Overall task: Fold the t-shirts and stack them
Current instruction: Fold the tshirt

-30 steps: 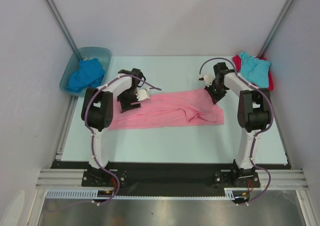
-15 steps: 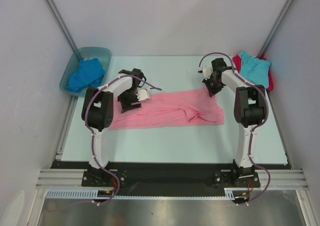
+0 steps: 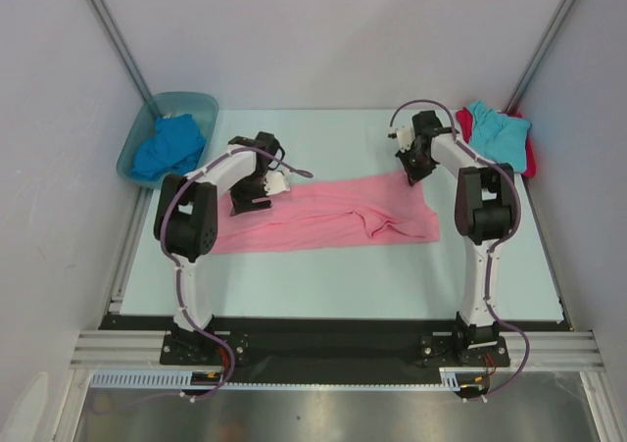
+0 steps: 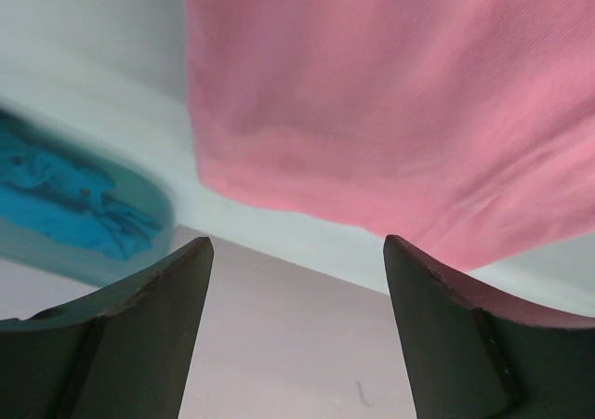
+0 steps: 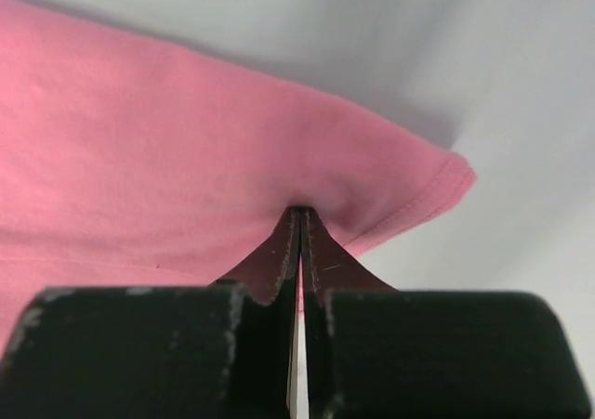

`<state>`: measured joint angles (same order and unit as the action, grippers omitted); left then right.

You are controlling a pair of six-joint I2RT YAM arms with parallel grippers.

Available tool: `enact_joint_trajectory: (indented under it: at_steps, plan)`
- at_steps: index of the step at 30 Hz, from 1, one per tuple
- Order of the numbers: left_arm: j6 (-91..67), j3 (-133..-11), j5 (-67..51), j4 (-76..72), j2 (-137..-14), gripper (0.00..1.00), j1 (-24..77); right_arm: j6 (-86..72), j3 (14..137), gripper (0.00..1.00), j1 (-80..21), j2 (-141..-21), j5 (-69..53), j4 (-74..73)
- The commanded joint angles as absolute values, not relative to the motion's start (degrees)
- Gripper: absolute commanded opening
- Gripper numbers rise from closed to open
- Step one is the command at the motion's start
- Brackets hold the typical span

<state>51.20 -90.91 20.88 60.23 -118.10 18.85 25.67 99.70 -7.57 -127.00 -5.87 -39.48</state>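
Cloth t-shirts (image 3: pixel 323 217), four; plastic tub (image 3: pixel 207 109), one

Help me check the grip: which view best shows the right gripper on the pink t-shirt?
Right wrist: close up, the right gripper is shut on the pink t-shirt near its hemmed corner. Top external shows it small, from above; left wrist misses that gripper.

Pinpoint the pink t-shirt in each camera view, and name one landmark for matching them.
Top external: pink t-shirt spread across the table's middle.
Left wrist: fills the upper right, beyond the open left gripper.
Right wrist: covers left and centre; the right gripper is shut on its corner.
Landmark: the tub holding the blue shirt, upper left from above, left edge in the left wrist view; absent from the right wrist's.
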Motion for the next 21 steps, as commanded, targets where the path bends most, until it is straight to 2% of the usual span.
enact_joint_trajectory:
  at_steps: [1,16,21]
  plan:
    - [52.2,-90.3,24.6,57.6,-112.6,0.80,19.1,26.7,101.3,0.00,-4.8,-134.9,0.0,-34.8]
    - [51.0,-87.4,25.8,55.2,-107.3,0.81,19.1,29.7,117.1,0.00,1.1,-143.5,6.2,-37.2]
    - [51.0,-85.6,25.6,54.7,-106.1,0.81,19.2,30.5,117.4,0.00,1.8,-143.8,6.8,-36.9]
